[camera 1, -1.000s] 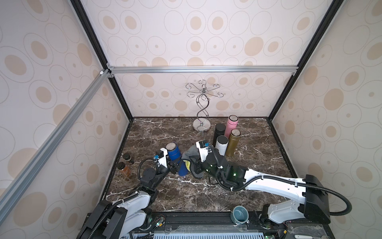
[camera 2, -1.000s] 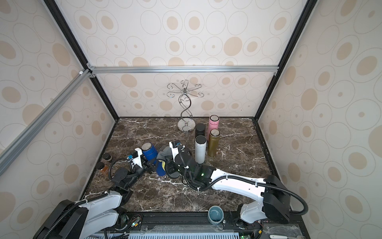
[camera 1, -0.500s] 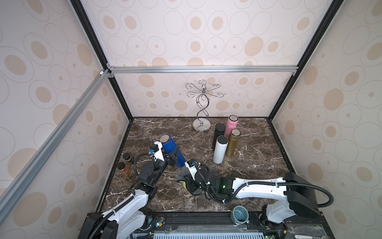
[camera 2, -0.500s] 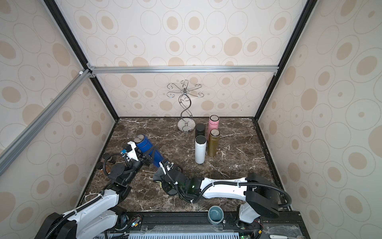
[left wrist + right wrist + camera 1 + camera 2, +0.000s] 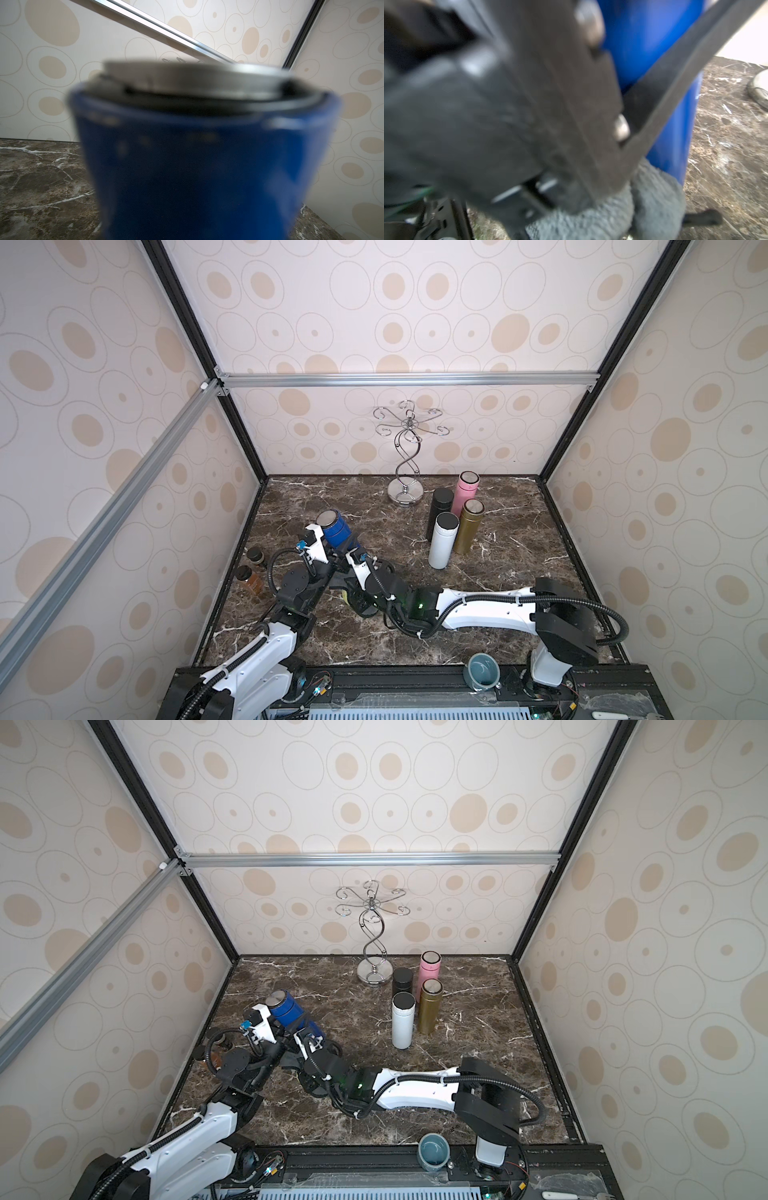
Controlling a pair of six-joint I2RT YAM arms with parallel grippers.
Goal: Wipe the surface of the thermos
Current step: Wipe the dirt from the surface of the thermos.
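Note:
The blue thermos (image 5: 336,529) (image 5: 288,1011) with a silver lid (image 5: 187,79) hangs tilted above the left part of the marble table (image 5: 498,572). My left gripper (image 5: 344,551) (image 5: 300,1031) is shut on its lower body, and the thermos fills the left wrist view (image 5: 197,162). My right gripper (image 5: 358,598) (image 5: 312,1080) sits just in front of and below it, shut on a grey cloth (image 5: 612,207). In the right wrist view the cloth bunches against the thermos's bottom end (image 5: 675,135), partly behind the left gripper's dark fingers (image 5: 591,104).
A white (image 5: 442,541), a gold (image 5: 467,526), a black (image 5: 439,506) and a pink (image 5: 465,491) flask stand at the back right, beside a metal hook stand (image 5: 405,489). Two small brown jars (image 5: 250,578) sit by the left wall. A teal cup (image 5: 483,670) is at the front edge.
The left arm has lifted the thermos up and toward the back left, tilting it. The right gripper with the cloth has pulled back toward the front and now sits under the thermos's lower end.

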